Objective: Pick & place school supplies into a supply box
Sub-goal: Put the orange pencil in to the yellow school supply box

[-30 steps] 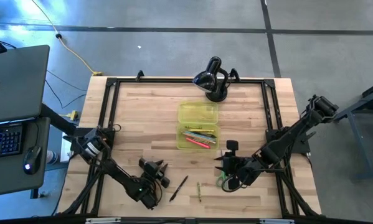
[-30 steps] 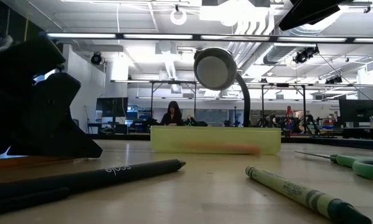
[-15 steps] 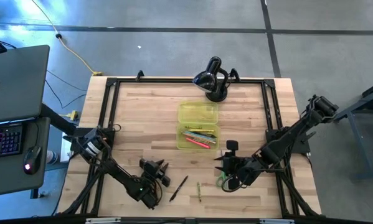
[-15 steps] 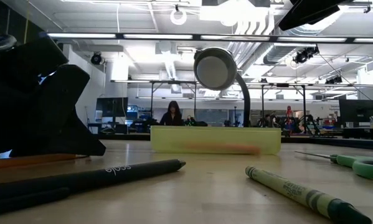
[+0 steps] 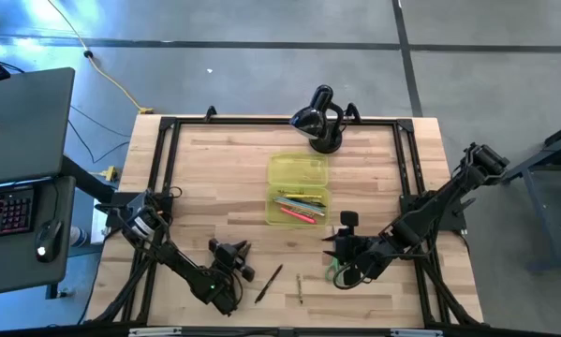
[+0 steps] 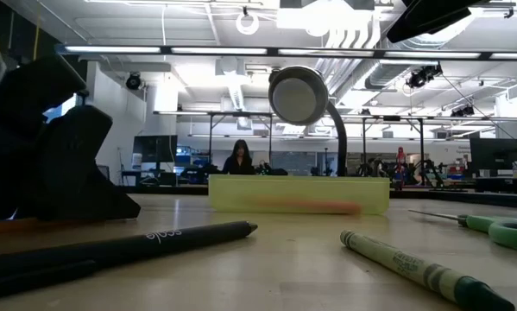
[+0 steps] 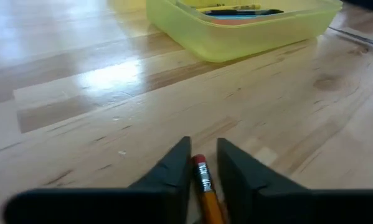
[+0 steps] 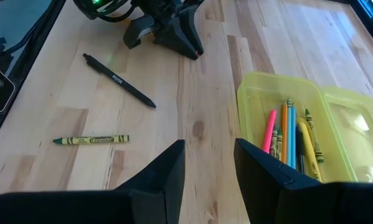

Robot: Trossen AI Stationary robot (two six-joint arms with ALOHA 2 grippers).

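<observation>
Closing the left gripper [image 7: 202,163] around the orange pencil [image 7: 206,186] — fingers narrowing beside its eraser end, keeping it centred; right gripper [image 8: 209,154] waiting, fingers apart.

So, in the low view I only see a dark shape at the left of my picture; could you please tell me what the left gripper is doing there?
Observer: The left gripper is open and down at the table, with one finger on each side of a yellow pencil that has a red eraser.
Operator: Thank you. Is anything in the supply box already?
Observer: Yes. The supply box holds several crayons and pens: pink, orange, yellow, blue and green.
Operator: And where is the right gripper?
Observer: The right gripper is open, above the green-handled scissors.
</observation>
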